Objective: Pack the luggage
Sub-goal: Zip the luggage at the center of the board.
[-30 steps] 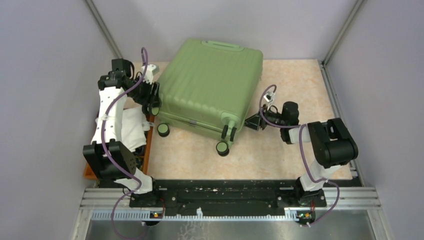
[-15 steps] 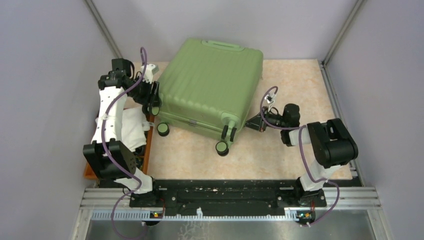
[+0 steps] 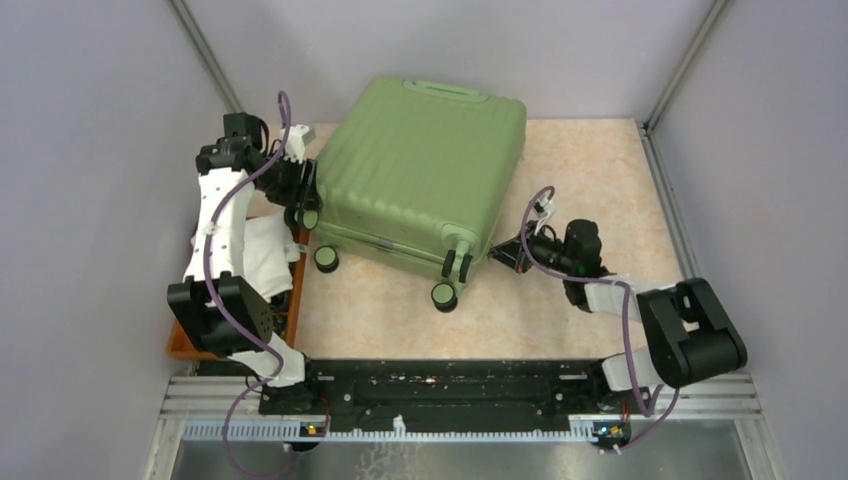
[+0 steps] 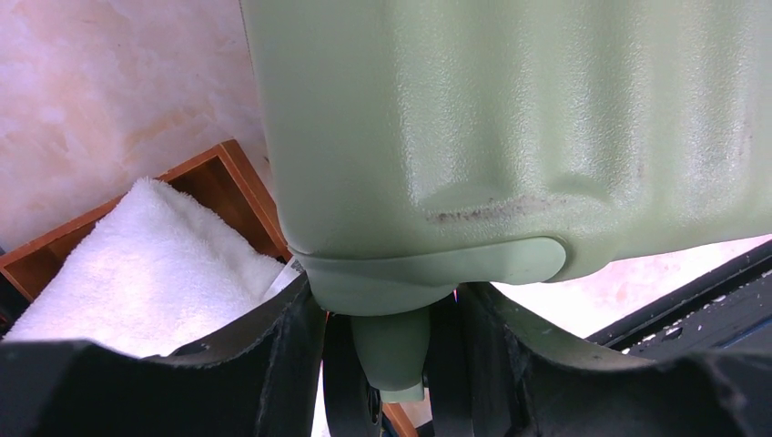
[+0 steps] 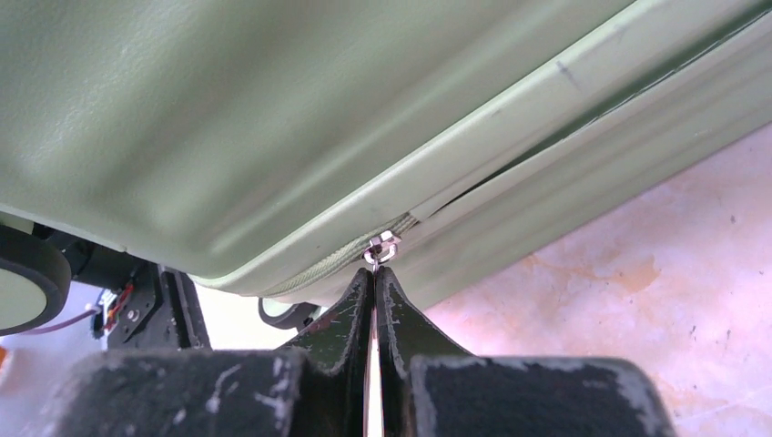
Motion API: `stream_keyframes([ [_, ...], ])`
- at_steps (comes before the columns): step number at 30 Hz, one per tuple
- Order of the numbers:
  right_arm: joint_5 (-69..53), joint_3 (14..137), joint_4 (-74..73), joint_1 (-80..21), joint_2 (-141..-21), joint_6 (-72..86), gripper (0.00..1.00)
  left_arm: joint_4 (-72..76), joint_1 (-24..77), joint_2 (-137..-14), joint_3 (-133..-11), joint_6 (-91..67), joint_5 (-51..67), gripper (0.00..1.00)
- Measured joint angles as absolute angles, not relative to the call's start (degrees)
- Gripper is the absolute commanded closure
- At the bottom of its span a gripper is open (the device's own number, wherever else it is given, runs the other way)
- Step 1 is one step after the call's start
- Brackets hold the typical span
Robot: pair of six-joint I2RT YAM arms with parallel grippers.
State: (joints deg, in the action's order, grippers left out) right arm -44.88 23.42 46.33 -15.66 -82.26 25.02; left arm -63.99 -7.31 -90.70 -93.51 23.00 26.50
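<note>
Since its lid is down, the luggage (image 3: 420,170) lies flat on the table (image 3: 600,160), apparently for zipping. At its near-left corner the left gripper (image 4: 387,314) straddles a wheel mount (image 4: 437,269), jaws partway apart, likely bracing the case; whether it pinches, I cannot tell. At its near-right edge the right gripper (image 5: 375,282) is clamped tight on the zipper pull (image 5: 380,248), ready to drag it.

I could read nothing in any of the views. The luggage (image 3: 420,165) showed me only plain green shell, with no legible lettering, label, brand mark or number on it. The dark smudge (image 4: 492,209) on its corner was a scuff, not print.
</note>
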Motion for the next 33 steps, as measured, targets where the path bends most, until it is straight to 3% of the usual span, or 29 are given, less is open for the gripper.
stream_keyframes([
  [12,-28.6,19.1,30.4,-23.4,-64.6,21.1,1.00,-64.4,-7.0,-92.4,-95.6,21.2,26.7,1.00],
  [33,-11.4,16.1,27.6,-41.6,-58.0,23.3,1.00,-62.4,-6.2,-92.4,-95.2,20.0,27.6,1.00],
])
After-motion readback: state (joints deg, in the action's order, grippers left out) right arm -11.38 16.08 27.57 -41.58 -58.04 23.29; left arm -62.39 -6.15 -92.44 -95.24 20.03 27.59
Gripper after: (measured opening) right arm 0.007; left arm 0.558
